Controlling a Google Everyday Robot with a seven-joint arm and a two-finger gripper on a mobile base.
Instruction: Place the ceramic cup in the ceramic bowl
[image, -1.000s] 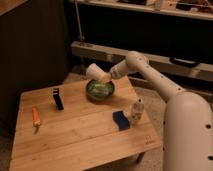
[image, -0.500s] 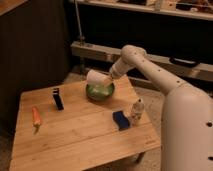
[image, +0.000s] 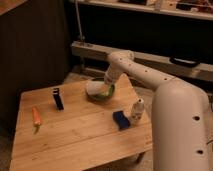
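Note:
The ceramic cup (image: 94, 88) is white and lies tilted on its side, resting low over the left part of the ceramic bowl (image: 108, 93). Only a green strip of the bowl shows past the cup, at the far middle of the wooden table (image: 75, 137). My gripper (image: 101, 84) comes down from the white arm at the right and is shut on the cup's right end, just above the bowl's rim.
A dark upright block (image: 58, 98) stands left of the bowl. An orange carrot-like item (image: 36, 116) lies near the table's left edge. A blue sponge (image: 120, 119) and a small white bottle (image: 137, 110) sit front-right of the bowl. A metal rail (image: 165, 57) runs behind the table.
My gripper has carried the cup downward, from above the bowl's left rim to low in the bowl. The other items have not moved.

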